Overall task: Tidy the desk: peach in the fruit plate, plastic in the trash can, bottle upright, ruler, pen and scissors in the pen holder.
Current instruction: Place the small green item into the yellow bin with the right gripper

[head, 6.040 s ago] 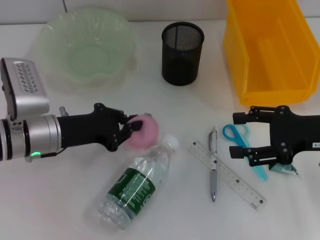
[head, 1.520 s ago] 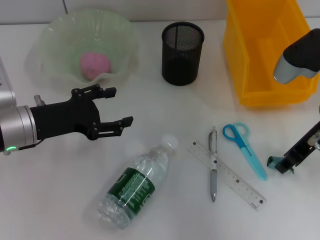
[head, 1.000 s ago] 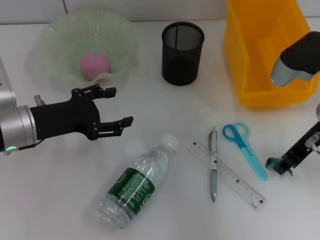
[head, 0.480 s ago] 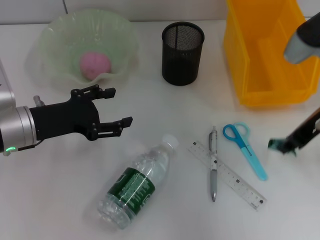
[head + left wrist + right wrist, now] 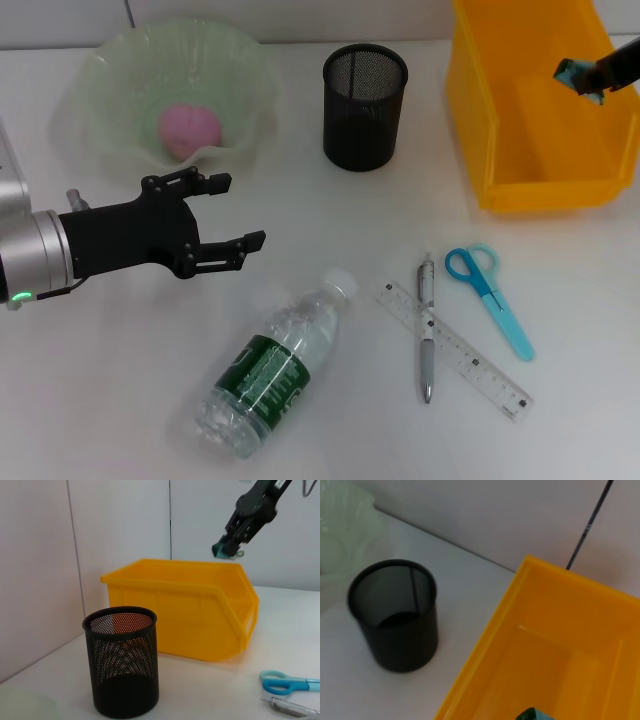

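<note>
The right pincer [image 5: 590, 75], closed on a teal plastic scrap [image 5: 573, 73], hangs over the yellow bin [image 5: 520, 150]. The left pincer [image 5: 225, 212] hovers wide open, empty. The bottle [image 5: 275, 365] lies cap up-right.

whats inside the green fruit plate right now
Only the pink peach lies inside the green fruit plate. Whatever is beneath the peach is hidden.

Bare worktop [image 5: 120, 400] fills the lower left and lower right of the head view. At centre, the lying bottle [image 5: 275, 365], pen [image 5: 427, 335], ruler [image 5: 455, 350] and scissors [image 5: 490, 298] crowd the way; the yellow bin [image 5: 530, 130] walls the upper right.
</note>
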Robot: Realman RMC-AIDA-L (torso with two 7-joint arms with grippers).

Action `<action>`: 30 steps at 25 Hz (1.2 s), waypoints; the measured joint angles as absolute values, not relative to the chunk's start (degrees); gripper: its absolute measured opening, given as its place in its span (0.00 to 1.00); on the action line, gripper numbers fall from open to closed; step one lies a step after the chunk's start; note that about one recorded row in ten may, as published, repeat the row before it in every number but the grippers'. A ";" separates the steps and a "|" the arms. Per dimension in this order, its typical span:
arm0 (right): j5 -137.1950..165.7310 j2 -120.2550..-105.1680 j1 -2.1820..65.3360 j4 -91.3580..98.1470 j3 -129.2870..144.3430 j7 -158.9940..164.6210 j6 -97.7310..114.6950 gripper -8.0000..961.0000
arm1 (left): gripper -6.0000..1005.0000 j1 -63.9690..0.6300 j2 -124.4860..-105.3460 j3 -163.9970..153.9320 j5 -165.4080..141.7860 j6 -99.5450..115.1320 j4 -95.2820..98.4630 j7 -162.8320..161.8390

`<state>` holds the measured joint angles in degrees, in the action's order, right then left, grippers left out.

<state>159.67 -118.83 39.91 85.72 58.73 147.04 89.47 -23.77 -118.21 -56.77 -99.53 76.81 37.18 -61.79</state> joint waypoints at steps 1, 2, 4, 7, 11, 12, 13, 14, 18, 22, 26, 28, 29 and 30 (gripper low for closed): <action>159.89 -118.82 40.31 83.50 58.71 147.03 87.22 0.32 | 0.85 -23.67 -118.24 -56.78 -99.42 76.81 37.19 -61.79; 160.04 -118.79 41.16 78.30 58.72 146.94 81.43 0.32 | 0.85 -23.62 -118.27 -56.78 -99.31 76.83 37.22 -61.79; 159.93 -118.73 41.62 75.32 58.71 146.65 78.18 0.32 | 0.85 -23.62 -118.28 -56.77 -99.29 76.87 37.22 -61.79; 159.63 -118.78 43.15 67.78 58.72 145.03 72.73 0.31 | 0.85 -23.72 -118.30 -56.77 -99.26 77.07 37.19 -61.79; 159.53 -118.99 43.42 66.67 58.69 144.90 72.31 0.33 | 0.85 -23.80 -118.37 -56.78 -99.24 77.32 37.31 -61.79; 159.46 -119.05 43.32 66.78 58.73 144.90 72.26 0.34 | 0.85 -23.83 -118.39 -56.78 -99.23 77.35 37.32 -61.79; 159.34 -119.06 43.21 66.99 58.71 144.90 72.25 0.41 | 0.85 -23.85 -118.39 -56.78 -99.23 77.37 37.34 -61.79; 159.06 -119.09 43.09 67.13 58.61 144.91 72.27 0.49 | 0.85 -23.88 -118.39 -56.78 -99.22 77.39 37.37 -61.79; 155.51 -119.09 41.36 69.20 58.13 144.61 72.35 0.62 | 0.85 -23.83 -118.41 -56.78 -99.04 77.44 37.57 -61.79; 145.57 -118.64 36.28 74.76 58.06 143.12 71.68 0.70 | 0.85 -23.55 -118.47 -56.78 -98.35 77.85 37.71 -61.79; 145.94 -118.14 35.85 74.11 57.88 143.13 71.80 0.79 | 0.85 -23.49 -118.42 -56.80 -98.31 77.97 37.71 -61.90; 146.74 -118.03 35.79 73.28 57.69 143.08 71.40 0.82 | 0.85 -23.53 -118.40 -56.81 -98.32 78.02 37.58 -61.91; 147.50 -118.07 35.78 73.02 57.70 142.98 71.12 0.84 | 0.85 -23.61 -118.40 -56.80 -98.31 78.03 37.45 -61.84; 148.82 -118.31 35.78 73.01 57.76 142.99 70.74 0.86 | 0.85 -23.64 -118.39 -56.79 -98.31 78.03 37.42 -61.82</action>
<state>148.82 -118.31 35.78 73.01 57.76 142.99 70.74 -23.64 -118.39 -56.80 -98.31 78.03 37.42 -61.82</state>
